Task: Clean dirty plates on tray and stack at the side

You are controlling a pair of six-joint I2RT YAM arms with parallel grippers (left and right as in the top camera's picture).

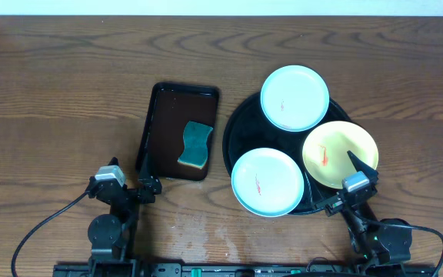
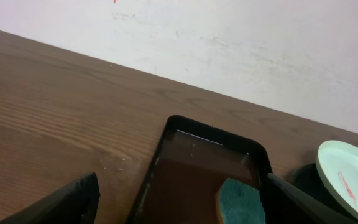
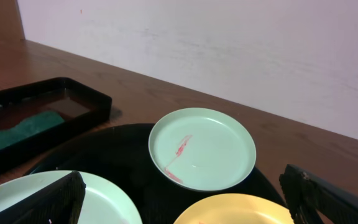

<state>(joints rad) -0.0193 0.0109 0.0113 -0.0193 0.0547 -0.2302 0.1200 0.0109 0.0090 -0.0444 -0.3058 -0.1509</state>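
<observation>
Three dirty plates lie on the round black tray (image 1: 241, 135). A mint-white plate (image 1: 294, 98) with a red smear is at the back, a second mint-white plate (image 1: 268, 181) at the front left, and a pale yellow plate (image 1: 340, 155) at the right. In the right wrist view the back plate (image 3: 202, 148), the front plate (image 3: 104, 202), the yellow plate (image 3: 235, 211) and the tray (image 3: 129, 162) all show. My right gripper (image 3: 182, 202) is open and empty, raised above the yellow plate's front edge. My left gripper (image 2: 179, 202) is open and empty, near the table's front left.
A rectangular dark tray (image 1: 164, 131) left of the round tray holds a teal sponge (image 1: 196, 144); both show in the left wrist view, the tray (image 2: 166, 155) and the sponge (image 2: 241, 202). Cables run from both grippers' wrists to the front edge.
</observation>
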